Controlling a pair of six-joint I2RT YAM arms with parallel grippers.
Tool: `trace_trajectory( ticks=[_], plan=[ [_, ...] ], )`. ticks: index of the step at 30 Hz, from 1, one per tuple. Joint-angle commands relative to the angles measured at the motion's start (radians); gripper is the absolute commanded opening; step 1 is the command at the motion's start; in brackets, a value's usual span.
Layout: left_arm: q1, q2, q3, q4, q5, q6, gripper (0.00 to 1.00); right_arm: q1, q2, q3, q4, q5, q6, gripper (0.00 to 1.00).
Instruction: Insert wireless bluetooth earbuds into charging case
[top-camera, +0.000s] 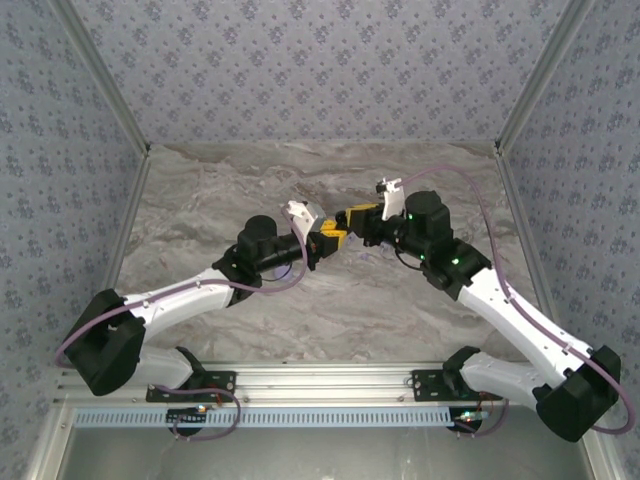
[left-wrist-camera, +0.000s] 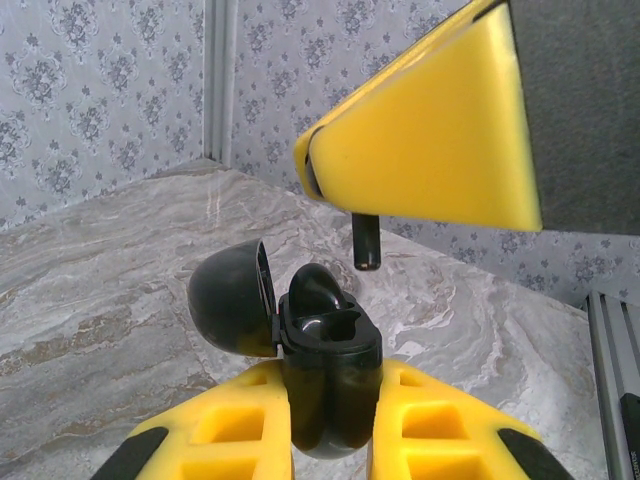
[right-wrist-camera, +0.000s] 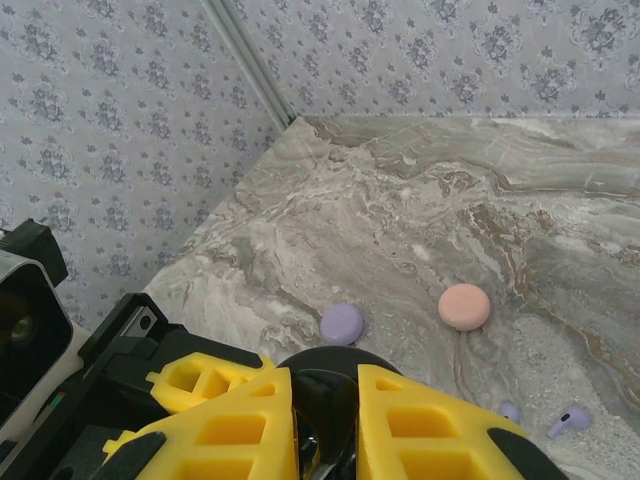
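Note:
My left gripper (left-wrist-camera: 332, 372) is shut on a black charging case (left-wrist-camera: 335, 345), held upright with its lid (left-wrist-camera: 230, 300) swung open to the left. One black earbud (left-wrist-camera: 315, 285) sits in the case's far socket; the near socket beside it is hollow. Just above the case, my right gripper (right-wrist-camera: 325, 388) is shut on a second black earbud, whose stem (left-wrist-camera: 366, 243) pokes down below the yellow fingers (left-wrist-camera: 430, 130). The stem hangs a little above and beyond the case, not touching it. In the top view both grippers (top-camera: 338, 230) meet above the table's middle.
On the marble table (right-wrist-camera: 400, 220) beyond the grippers lie a closed lilac case (right-wrist-camera: 342, 324) and a closed pink case (right-wrist-camera: 464, 306). Two loose lilac earbuds (right-wrist-camera: 570, 420) lie to the right of them. Patterned walls close in the back and both sides.

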Motion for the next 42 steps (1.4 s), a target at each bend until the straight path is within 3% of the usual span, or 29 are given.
trace_trajectory(
  ticks=[1, 30, 42],
  plan=[
    [-0.006, -0.005, 0.027, 0.050, 0.014, -0.005, 0.00, 0.009, 0.013, 0.003, 0.007, -0.014, 0.003, 0.19],
    [-0.005, -0.015, 0.025, 0.026, 0.006, 0.009, 0.00, 0.043, 0.043, 0.040, -0.096, 0.026, -0.068, 0.20],
    [-0.006, -0.015, 0.021, 0.060, 0.006, -0.002, 0.00, 0.007, 0.022, 0.111, -0.126, -0.057, -0.066, 0.37]
  ],
)
